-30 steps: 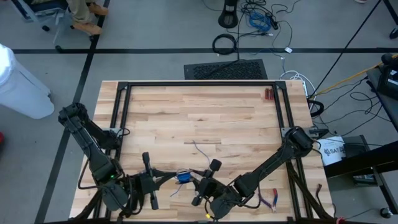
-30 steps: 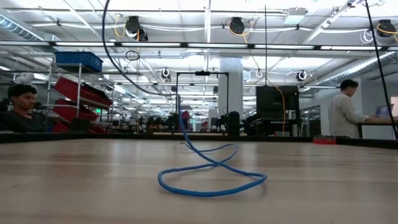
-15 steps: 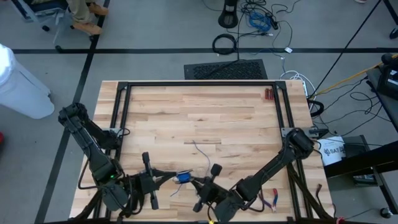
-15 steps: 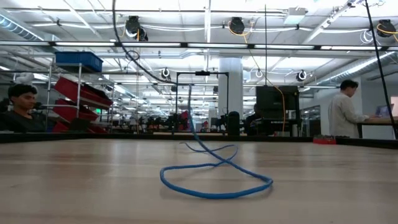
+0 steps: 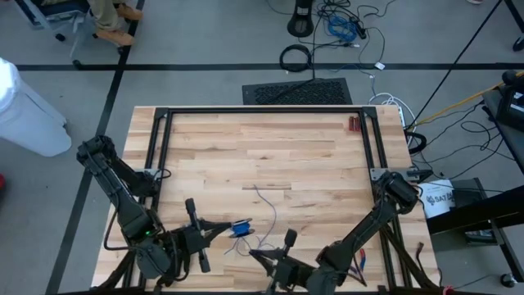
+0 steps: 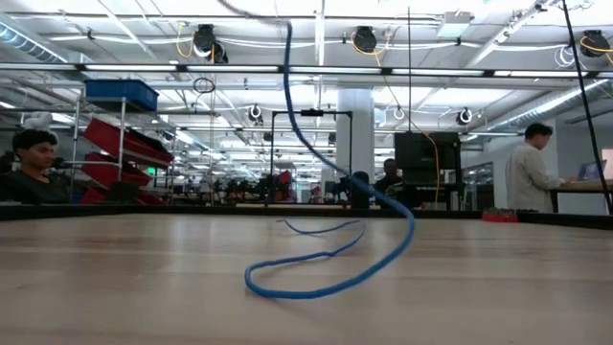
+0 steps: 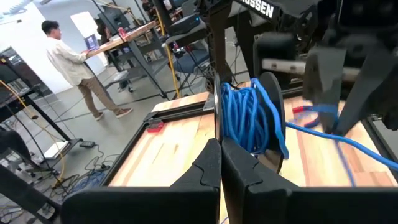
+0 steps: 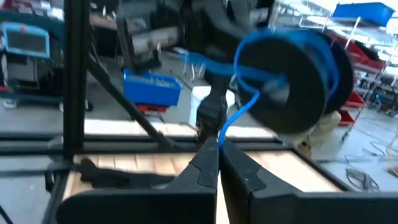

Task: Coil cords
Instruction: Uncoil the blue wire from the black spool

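Cord [image 7: 252,118] is what I am winding: one blue cord, partly wound on one dark spool that my left gripper [image 5: 214,230] pinches with its fingers pressed together, while the loose length trails beyond that gripper onto the table [image 5: 270,156] and rises to my right gripper [image 5: 258,256], whose fingers [image 8: 205,163] are closed on the strand just ahead of them. To do this well, I judge I should keep the spool steady, feed the strand under light, even tension so each turn lies beside the last, and lift the slack loop clear before it kinks. By my count: one cord, one spool, two grippers.
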